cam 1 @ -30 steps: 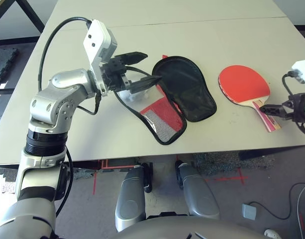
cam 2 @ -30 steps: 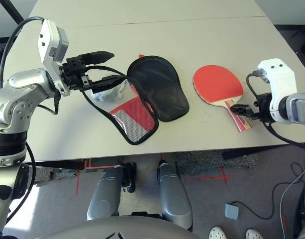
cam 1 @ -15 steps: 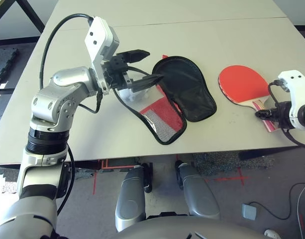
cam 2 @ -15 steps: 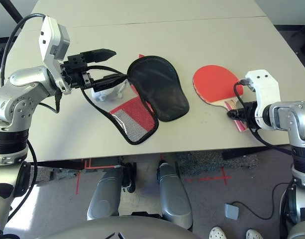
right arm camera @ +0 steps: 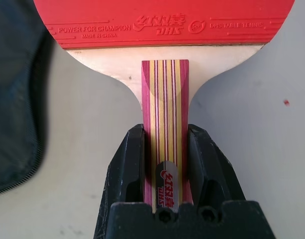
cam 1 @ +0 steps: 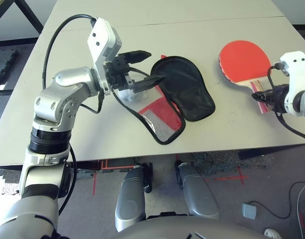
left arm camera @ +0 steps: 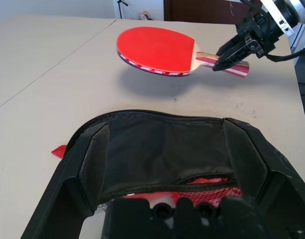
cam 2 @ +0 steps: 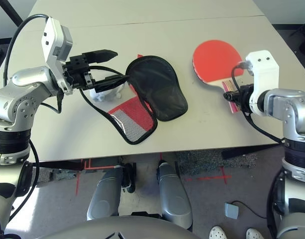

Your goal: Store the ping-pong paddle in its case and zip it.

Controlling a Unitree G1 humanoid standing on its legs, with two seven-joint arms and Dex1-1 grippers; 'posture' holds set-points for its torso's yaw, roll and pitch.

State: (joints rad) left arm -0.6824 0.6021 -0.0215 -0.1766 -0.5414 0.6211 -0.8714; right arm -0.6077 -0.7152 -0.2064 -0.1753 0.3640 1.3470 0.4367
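While the ping-pong paddle (cam 1: 244,62) was clamped by its striped wooden handle between the two black fingers of the right gripper (right arm camera: 164,164), it was held clear of the table (cam 1: 202,30) at the right side of the scene, and a shadow was cast beneath the red blade in the left wrist view. The jaws were closed firmly on both sides of the handle, and the blade was pointed away from the gripper toward the far side and slightly left.

The case (cam 1: 184,94) was located at the centre of the table, with its black-lined flap laid open to the right and its red mesh-pocket half (cam 1: 159,119) extended toward the near edge. The left gripper (cam 1: 140,67) was positioned level at the left edge of the case, with its jaws spread wide; the black zipper rim was seen lying below the lower finger, and the mouth of the pouch was not held open by the gripper. The rim was not pinched. A whitish item (cam 1: 128,94) was partly visible just under the left gripper.
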